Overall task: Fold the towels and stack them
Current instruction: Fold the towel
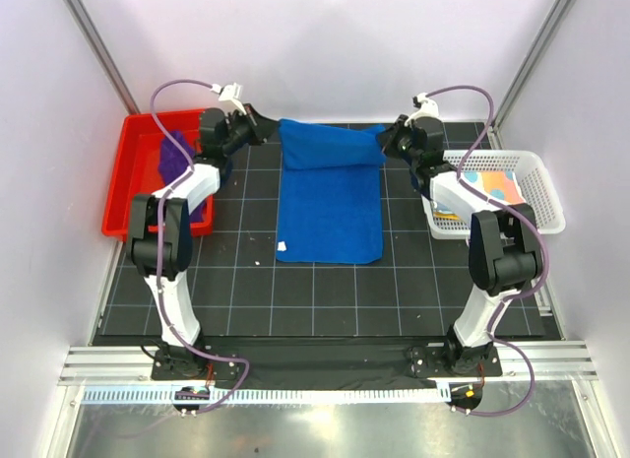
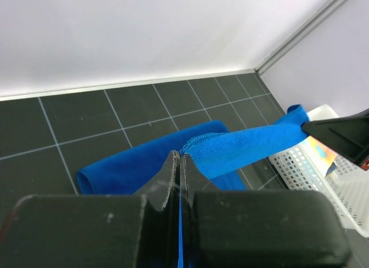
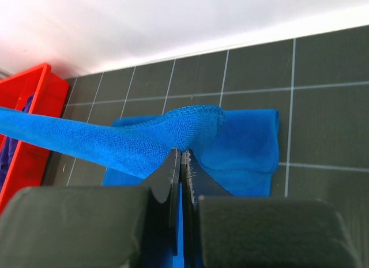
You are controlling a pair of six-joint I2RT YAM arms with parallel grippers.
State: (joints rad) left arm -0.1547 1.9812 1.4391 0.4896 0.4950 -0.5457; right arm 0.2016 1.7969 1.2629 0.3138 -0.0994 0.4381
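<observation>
a royal blue terry towel (image 1: 330,212) is held up by its two far corners, the left hand (image 1: 259,124) and the right hand (image 1: 388,136) each clamped tight on one, with the edge stretched between them above the black gridded counter (image 1: 236,271); the rest of the cloth lies flat mid-counter. a fold of this towel is judged to be in hand. the next move calls for both corners to be carried together toward the near edge, kept level and taut, and laid down square before release. from above, a deep purple towel (image 1: 177,155) is seen in the red plastic tray (image 1: 123,197) on the left and a patterned yellow-orange towel (image 1: 492,187) in the white mesh basket (image 1: 536,217) on the right. only the wrist views show the hemmed corners pinched between closed jaws and the cloth rolled beneath the raised edge.
</observation>
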